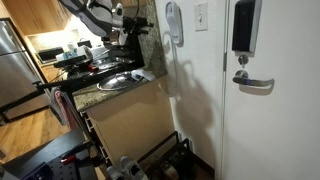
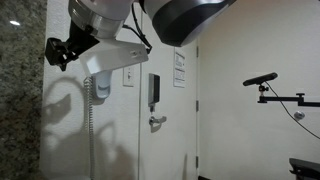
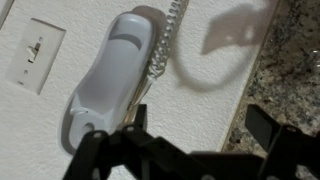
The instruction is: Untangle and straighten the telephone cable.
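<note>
A white wall phone cradle point(image 3: 108, 75) hangs on the white wall, seen in both exterior views point(image 1: 174, 22) point(image 2: 100, 86). The telephone cable point(image 3: 170, 30), thin and whitish-grey, runs coiled along the cradle's right side in the wrist view. In an exterior view the telephone cable point(image 2: 93, 135) hangs down the wall below the cradle. My gripper point(image 3: 203, 122) is open, nothing between its dark fingers point(image 3: 266, 122). It hovers off the wall just short of the cradle's upper end and touches nothing. In an exterior view the gripper point(image 2: 60, 48) sits up and left of the cradle.
A light switch point(image 3: 35, 55) is on the wall beside the cradle. A speckled granite edge point(image 3: 292, 70) borders the wall on the right of the wrist view. A door with a lever handle point(image 1: 254, 84) stands farther along. The granite counter point(image 1: 120, 92) carries pans.
</note>
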Motion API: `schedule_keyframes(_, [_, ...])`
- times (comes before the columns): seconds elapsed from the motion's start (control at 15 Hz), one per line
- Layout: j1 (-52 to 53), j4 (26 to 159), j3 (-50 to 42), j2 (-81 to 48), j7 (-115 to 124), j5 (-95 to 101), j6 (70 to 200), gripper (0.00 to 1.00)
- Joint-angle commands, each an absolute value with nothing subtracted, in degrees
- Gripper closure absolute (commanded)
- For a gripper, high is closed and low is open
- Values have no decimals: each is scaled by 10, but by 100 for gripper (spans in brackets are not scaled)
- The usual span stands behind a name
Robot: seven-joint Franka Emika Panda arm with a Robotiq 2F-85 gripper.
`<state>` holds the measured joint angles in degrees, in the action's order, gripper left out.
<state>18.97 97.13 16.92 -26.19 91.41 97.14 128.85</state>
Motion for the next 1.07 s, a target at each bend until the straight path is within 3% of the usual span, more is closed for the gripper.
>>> schedule_keyframes(0.0, [200, 1000, 166, -239, 914, 974, 1290, 0])
schedule_keyframes(0.47, [192, 1049, 167, -210, 913, 963, 1299, 0])
schedule_keyframes(1.0, [148, 1064, 165, -217, 871, 910, 1468, 0])
